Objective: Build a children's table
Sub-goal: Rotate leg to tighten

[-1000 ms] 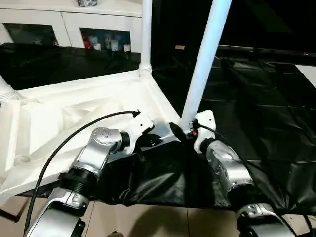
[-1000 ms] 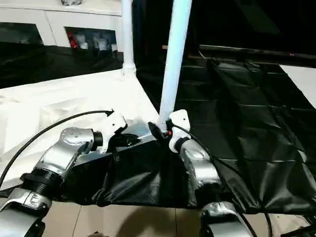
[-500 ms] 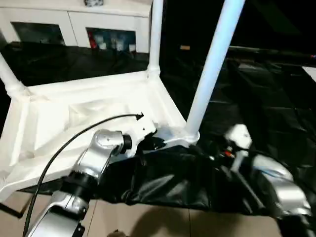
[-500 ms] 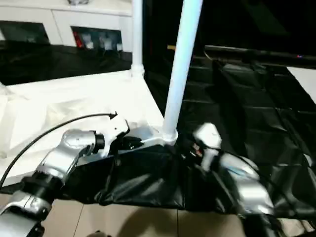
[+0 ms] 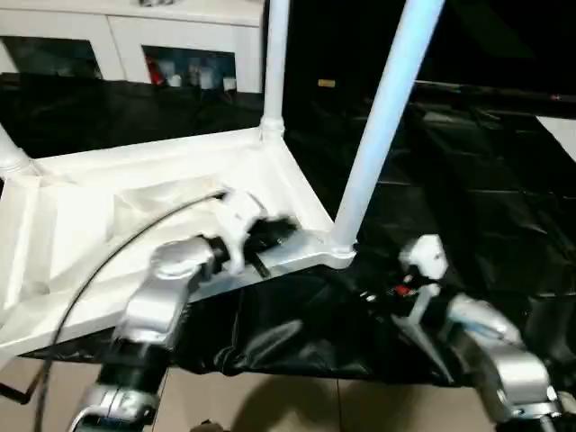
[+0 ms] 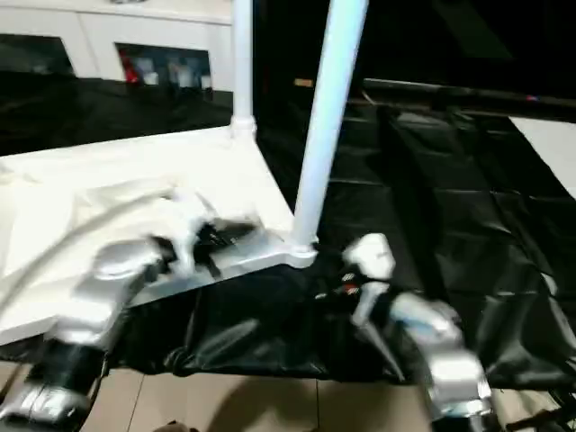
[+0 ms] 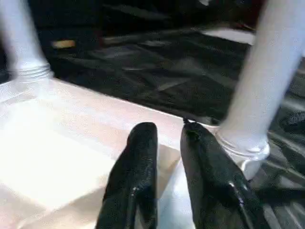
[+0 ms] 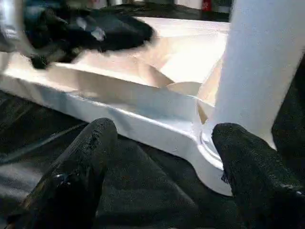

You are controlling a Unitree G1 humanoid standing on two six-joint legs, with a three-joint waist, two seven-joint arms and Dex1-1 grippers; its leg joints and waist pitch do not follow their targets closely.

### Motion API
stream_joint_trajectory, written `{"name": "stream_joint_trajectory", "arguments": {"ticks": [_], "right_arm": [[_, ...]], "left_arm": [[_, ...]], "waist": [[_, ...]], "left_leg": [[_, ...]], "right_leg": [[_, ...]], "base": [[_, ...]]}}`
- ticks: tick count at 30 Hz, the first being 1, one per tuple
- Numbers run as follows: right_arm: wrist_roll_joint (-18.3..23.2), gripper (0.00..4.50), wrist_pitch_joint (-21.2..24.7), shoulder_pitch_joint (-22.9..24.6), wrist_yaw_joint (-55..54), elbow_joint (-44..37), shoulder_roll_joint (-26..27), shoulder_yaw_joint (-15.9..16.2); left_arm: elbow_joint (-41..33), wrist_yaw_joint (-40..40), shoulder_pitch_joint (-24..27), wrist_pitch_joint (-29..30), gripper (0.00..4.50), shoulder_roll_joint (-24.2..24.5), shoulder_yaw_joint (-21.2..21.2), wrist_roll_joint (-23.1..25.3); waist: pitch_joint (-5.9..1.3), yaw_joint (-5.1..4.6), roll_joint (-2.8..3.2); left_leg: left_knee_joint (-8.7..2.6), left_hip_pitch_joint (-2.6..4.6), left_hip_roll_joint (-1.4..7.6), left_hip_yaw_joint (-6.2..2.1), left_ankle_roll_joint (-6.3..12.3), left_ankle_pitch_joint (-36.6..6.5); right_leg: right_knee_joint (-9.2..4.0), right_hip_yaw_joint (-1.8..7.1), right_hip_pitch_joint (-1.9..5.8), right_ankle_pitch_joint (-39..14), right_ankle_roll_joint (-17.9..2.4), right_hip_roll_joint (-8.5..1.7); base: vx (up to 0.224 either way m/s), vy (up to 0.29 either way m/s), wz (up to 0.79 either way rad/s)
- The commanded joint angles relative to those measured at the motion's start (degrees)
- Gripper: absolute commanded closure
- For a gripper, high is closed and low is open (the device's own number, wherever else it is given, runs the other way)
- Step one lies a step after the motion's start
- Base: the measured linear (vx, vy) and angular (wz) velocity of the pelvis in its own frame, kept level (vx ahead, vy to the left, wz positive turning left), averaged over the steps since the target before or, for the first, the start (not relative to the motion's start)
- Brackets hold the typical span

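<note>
the children's table (image 5: 171, 180) lies upside down on the black-covered work table (image 5: 468, 189), its near corner leg (image 5: 382, 117) just ahead of the wide-open right gripper (image 8: 162, 143), its rim under the narrowly parted left gripper (image 7: 167, 138).

The children's table (image 5: 162, 193) is showing plain white all over, and its upright legs (image 5: 385, 117) are glowing white with a faint bluish tint. The tabletop (image 5: 468, 171) is wearing a glossy black cover. Both arms (image 5: 166, 288) are shining silver, each ending in a black-fingered tool (image 7: 167, 138). A white cabinet (image 5: 117, 40) is standing behind.
</note>
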Motion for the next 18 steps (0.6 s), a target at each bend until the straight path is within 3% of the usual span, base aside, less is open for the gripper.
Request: {"name": "stream_joint_trajectory", "arguments": {"ticks": [1, 4, 5, 6, 7, 9, 11, 15, 18], "right_arm": [[-1.3, 0.81, -0.7, -0.5, -3.5, 0.2, 1.3, -0.6], [-1.9, 0.81, -1.4, -0.8, -5.6, 1.3, 2.6, -0.9], [-3.4, 0.81, -2.3, -1.2, -8.1, 2.5, 3.9, -0.5], [-3.5, 0.81, -2.4, -1.2, -8.2, 2.6, 3.9, -0.5], [-4.3, 0.81, -3.0, -1.4, -10.4, 3.5, 4.9, -0.2], [-4.1, 0.81, -3.0, -1.3, -11.1, 3.6, 5.4, -0.1], [-3.6, 0.81, -2.7, -1.1, -10.8, 3.3, 5.6, -0.1], [-3.6, 0.81, -3.3, -1.4, -10.0, 3.8, 5.5, 0.1], [-2.2, 0.81, -3.1, -1.5, -6.9, 2.9, 4.7, 0.9]], "left_arm": [[-6.8, 4.0, 3.6, 2.3, 3.17, -1.4, 1.7, -0.3], [-10.8, 6.3, 6.9, 2.0, 2.81, -2.3, 2.1, 0.4], [-13.9, 8.4, 11.2, 0.0, 2.81, -3.1, 2.4, 0.5], [-14.1, 8.5, 11.4, -0.1, 2.76, -3.1, 2.4, 0.5], [-16.3, 10.1, 15.3, -1.2, 2.69, -2.9, 2.6, 1.1], [-18.4, 10.7, 18.0, -0.5, 2.45, -2.8, 2.9, 1.1], [-19.9, 10.5, 19.9, 0.5, 2.32, -2.5, 3.3, 0.8], [-21.2, 9.5, 22.6, 2.8, 1.99, -0.3, 4.5, 0.0], [-21.4, 8.0, 23.4, 3.6, 1.66, 1.8, 4.5, -1.2]], "waist": [[-3.08, 0.18, 0.3], [-2.94, 0.1, 0.22], [-2.83, 0.21, 0.46], [-2.65, -0.12, 0.27], [-2.68, -0.08, 0.29], [-2.71, -0.16, 0.2], [-2.59, -0.1, 0.54], [-2.58, -0.16, 0.42], [-2.74, -0.15, 0.53]], "left_leg": [[-3.65, -0.01, 2.54, -1.1, 2.07, -13.3], [-3.73, -0.22, 2.34, -1.08, 2.08, -14.1], [-3.84, -0.06, 2.28, -1.12, 1.99, -15.1], [-4.07, -0.52, 2.4, -1.28, 1.61, -15.5], [-4.1, -0.35, 2.36, -1.3, 1.39, -16.1], [-4.01, -0.1, 2.34, -1.23, 1.04, -17.6], [-4.14, 0.02, 2.36, -1.33, 0.89, -18.5], [-4.2, 0.04, 2.26, -1.41, 0.65, -19.4], [-4.11, -0.03, 2.2, -1.38, 0.91, -17.7]], "right_leg": [[-4.84, 2.65, 2.58, -13.8, -9.2, -2.93], [-5.01, 2.65, 2.6, -14.5, -8.5, -2.72], [-5.27, 2.65, 2.45, -16.2, -7.7, -2.68], [-5.28, 2.63, 2.58, -16.4, -7.5, -2.74], [-5.35, 2.56, 2.48, -17.4, -7.1, -2.63], [-5.58, 2.72, 2.23, -19.3, -6.0, -2.62], [-5.69, 2.78, 2.06, -20.2, -5.2, -2.53], [-5.53, 2.82, 2.03, -19.2, -4.8, -2.33], [-5.17, 2.87, 2.16, -16.1, -5.3, -2.26]], "base": [[0.0, 0.0, 0.0], [0.0, 0.0, 0.0], [0.0, 0.0, 0.0], [0.0, 0.0, 0.0], [0.0, 0.0, 0.0], [0.0, 0.0, 0.0], [0.0, 0.0, 0.0], [0.0, 0.0, 0.0], [0.0, 0.0, 0.0]]}}
